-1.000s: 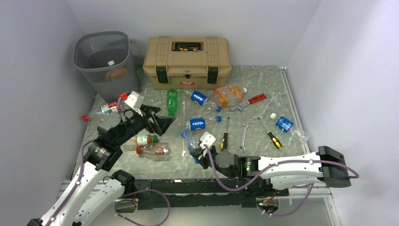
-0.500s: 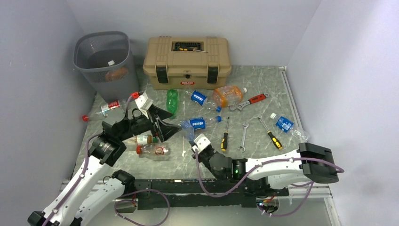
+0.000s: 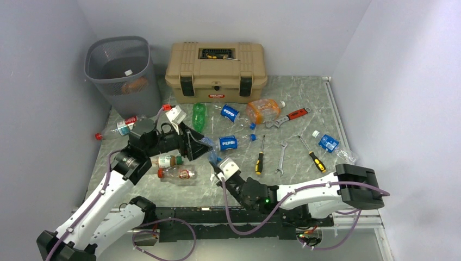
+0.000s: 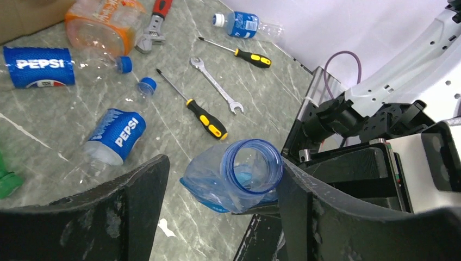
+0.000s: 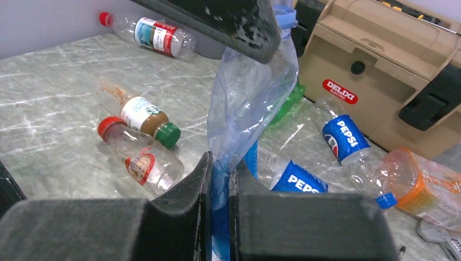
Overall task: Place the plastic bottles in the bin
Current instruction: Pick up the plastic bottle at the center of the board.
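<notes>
My right gripper [image 3: 218, 173] is shut on the lower end of a crushed clear-blue bottle [image 5: 250, 92] and holds it upright above the table. My left gripper [image 4: 223, 168] is open, with its jaws on either side of the bottle's uncapped neck [image 4: 253, 166]; the neck rests against one finger [image 4: 321, 212]. The grey mesh bin [image 3: 117, 65] stands at the back left with a bottle or two inside. Several other bottles lie on the table: two Pepsi ones [image 3: 231, 141], a green one [image 3: 199, 117], an orange one [image 3: 262, 110] and a red-capped one [image 3: 178, 173].
A tan toolbox [image 3: 216, 65] stands at the back centre. Screwdrivers [image 3: 260, 157], a wrench [image 3: 281, 157] and a red-handled wrench [image 3: 291, 117] lie right of centre. More bottles [image 3: 124, 126] lie near the bin, under the left arm [image 3: 166, 161] and far right [image 3: 330, 144].
My left gripper has swung right and now brackets the bottle's neck. My right gripper has shifted left, carrying the crushed bottle toward it.
</notes>
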Action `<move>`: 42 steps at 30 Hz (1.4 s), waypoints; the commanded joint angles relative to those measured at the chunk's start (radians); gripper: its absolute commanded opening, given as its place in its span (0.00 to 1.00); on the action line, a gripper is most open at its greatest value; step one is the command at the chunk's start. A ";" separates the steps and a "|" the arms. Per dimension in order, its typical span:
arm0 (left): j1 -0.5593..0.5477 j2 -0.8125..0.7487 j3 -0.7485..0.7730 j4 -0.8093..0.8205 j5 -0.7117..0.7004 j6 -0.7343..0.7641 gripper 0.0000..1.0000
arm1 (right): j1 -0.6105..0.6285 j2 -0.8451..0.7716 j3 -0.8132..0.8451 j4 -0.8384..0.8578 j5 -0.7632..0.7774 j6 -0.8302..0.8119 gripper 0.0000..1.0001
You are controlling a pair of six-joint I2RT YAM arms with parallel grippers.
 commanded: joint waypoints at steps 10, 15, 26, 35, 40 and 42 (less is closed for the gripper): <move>-0.003 0.010 0.027 0.036 0.049 0.013 0.62 | 0.043 0.075 0.066 0.132 0.006 -0.043 0.00; -0.003 0.020 0.032 0.035 0.071 0.014 0.45 | 0.045 0.077 0.066 0.143 0.023 -0.040 0.00; -0.003 0.023 0.032 0.035 0.078 0.009 0.59 | 0.046 0.078 0.062 0.206 0.046 -0.044 0.00; -0.005 0.040 0.043 0.019 0.065 0.017 0.00 | 0.048 0.087 0.088 0.150 0.043 -0.006 0.08; -0.005 0.008 0.049 -0.030 -0.073 0.038 0.00 | 0.050 -0.007 0.121 -0.088 -0.012 0.106 1.00; -0.004 -0.011 0.052 -0.043 -0.169 0.042 0.00 | 0.050 -0.087 0.148 -0.251 -0.094 0.191 1.00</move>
